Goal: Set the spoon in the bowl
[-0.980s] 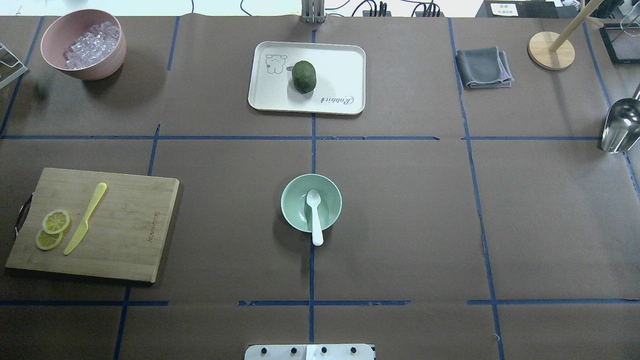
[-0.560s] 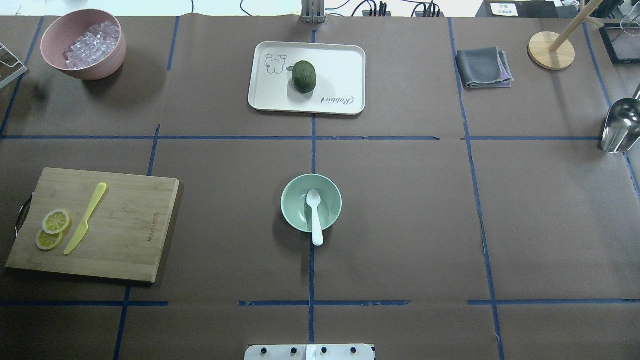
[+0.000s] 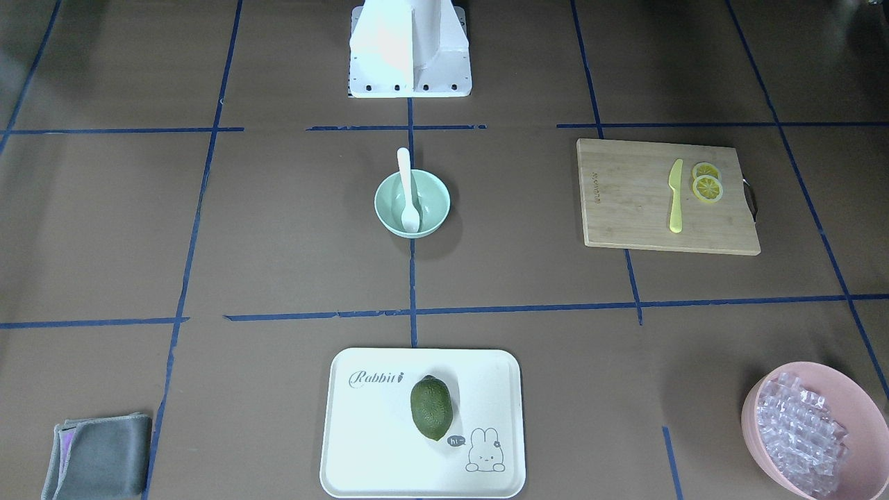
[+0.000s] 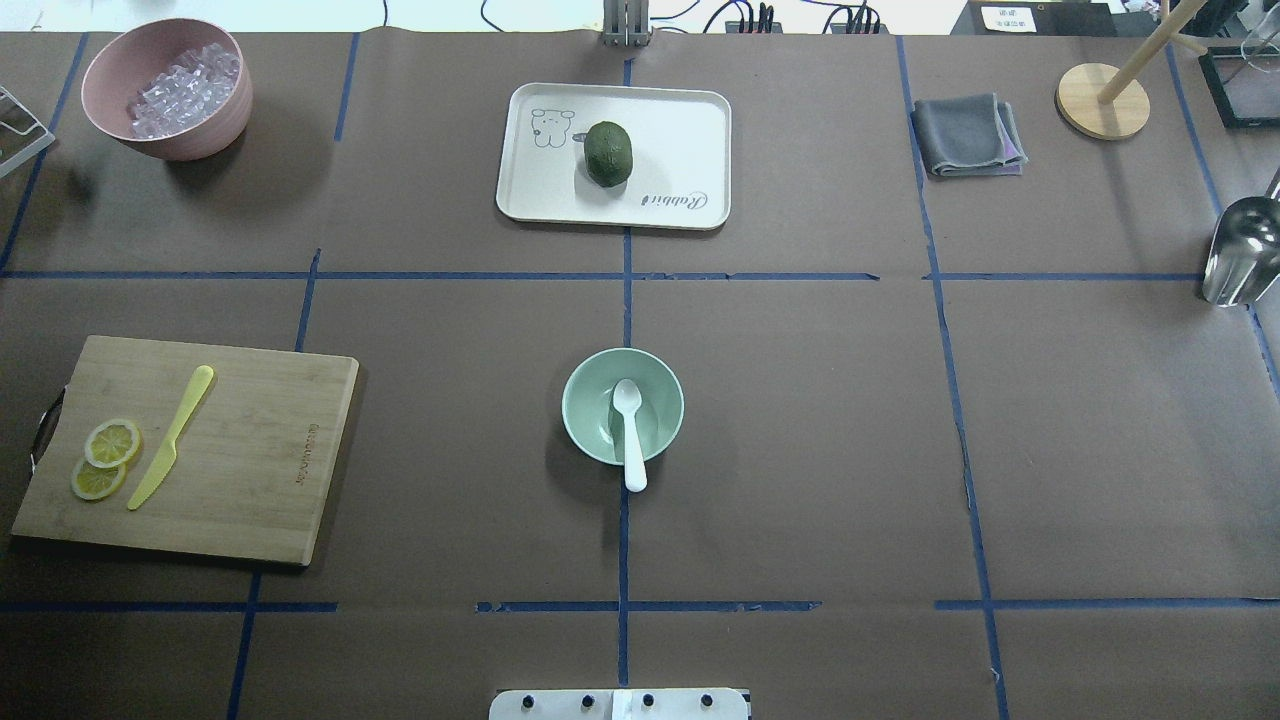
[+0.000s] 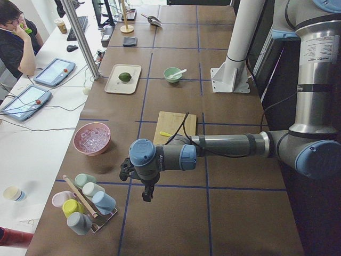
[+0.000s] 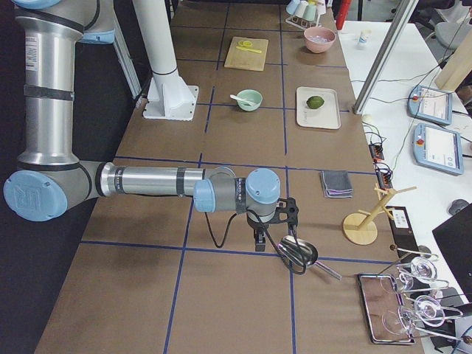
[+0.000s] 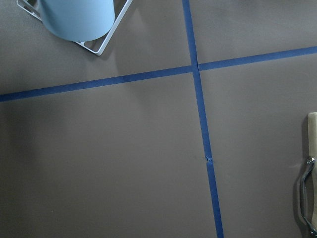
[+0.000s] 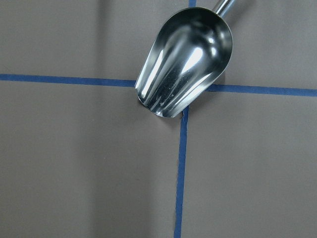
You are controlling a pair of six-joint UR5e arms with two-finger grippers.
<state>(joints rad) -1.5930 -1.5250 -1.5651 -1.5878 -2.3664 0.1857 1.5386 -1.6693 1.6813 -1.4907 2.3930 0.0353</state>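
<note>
The white spoon (image 4: 629, 432) lies with its scoop inside the mint-green bowl (image 4: 582, 418) at the table's middle; its handle leans on the rim on the robot's side and sticks out past it. Both also show in the front view, spoon (image 3: 405, 189) and bowl (image 3: 432, 203). No gripper is near them. My left gripper (image 5: 144, 195) hangs over the table's far left end, my right gripper (image 6: 259, 242) over the far right end beside a metal scoop (image 6: 296, 254). Both show only in the side views, so I cannot tell whether they are open or shut.
A wooden cutting board (image 4: 240, 470) with a yellow knife (image 4: 172, 436) and lemon slices lies at the left. A white tray (image 4: 680, 130) holds a green fruit. A pink bowl (image 4: 215, 125) of clear cubes, a grey cloth (image 4: 966, 135) and a wooden stand (image 4: 1102, 100) stand at the back.
</note>
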